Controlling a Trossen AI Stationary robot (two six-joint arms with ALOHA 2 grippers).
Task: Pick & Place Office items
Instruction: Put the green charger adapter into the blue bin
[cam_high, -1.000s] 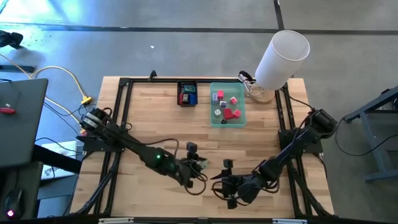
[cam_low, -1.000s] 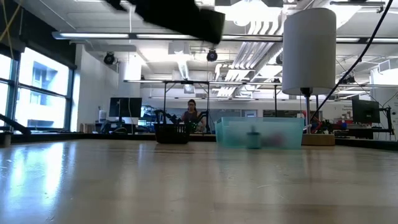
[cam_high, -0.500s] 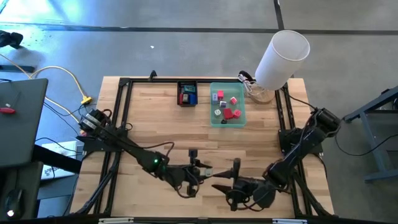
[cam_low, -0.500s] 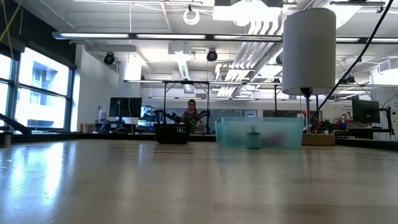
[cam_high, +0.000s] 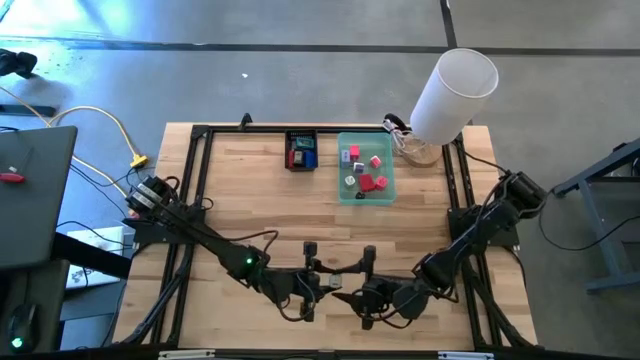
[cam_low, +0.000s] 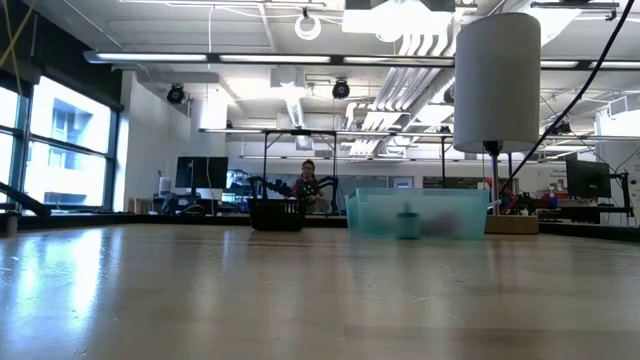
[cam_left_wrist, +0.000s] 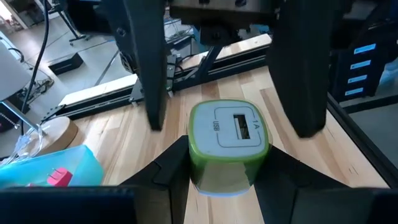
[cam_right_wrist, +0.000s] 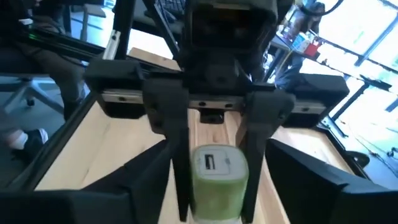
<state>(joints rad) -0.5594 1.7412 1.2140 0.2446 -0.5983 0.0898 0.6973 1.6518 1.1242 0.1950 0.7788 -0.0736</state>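
A green USB charger (cam_left_wrist: 229, 140) hangs clear above the table's near middle (cam_high: 333, 284), its port face up. My left gripper (cam_left_wrist: 221, 186) is shut on it, coming from the table's left (cam_high: 324, 282). My right gripper (cam_right_wrist: 211, 205) faces it from the right (cam_high: 350, 287) and is open. Its fingers (cam_left_wrist: 149, 68) stand on either side of the charger, apart from it. Other office items, red and pink, lie in the teal tray (cam_high: 388, 185). More sit in the black tray (cam_high: 301, 150). Neither gripper appears in the low view. My left gripper pinches the charger's two opposite side walls (cam_left_wrist: 194, 167) between its two fingers (cam_left_wrist: 165, 180). The fingers come nearly level from the table's left. The charger sits upright in the hold, its USB port face (cam_left_wrist: 239, 127) on top, lifted clear of the wood.
A tall white cylinder (cam_high: 452, 95) stands at the far right corner beside the teal tray (cam_low: 418, 213). A black frame (cam_high: 200, 180) runs round the tabletop. Bare wood (cam_high: 260, 200) lies between the trays and the grippers. A person (cam_low: 307, 180) sits in the room behind.
Both grippers have risen and tipped from a downward slant to nearly level, and they now face each other. My left gripper has carried the charger a little toward the near edge. The dark arm part at the top of the low view has left that view.
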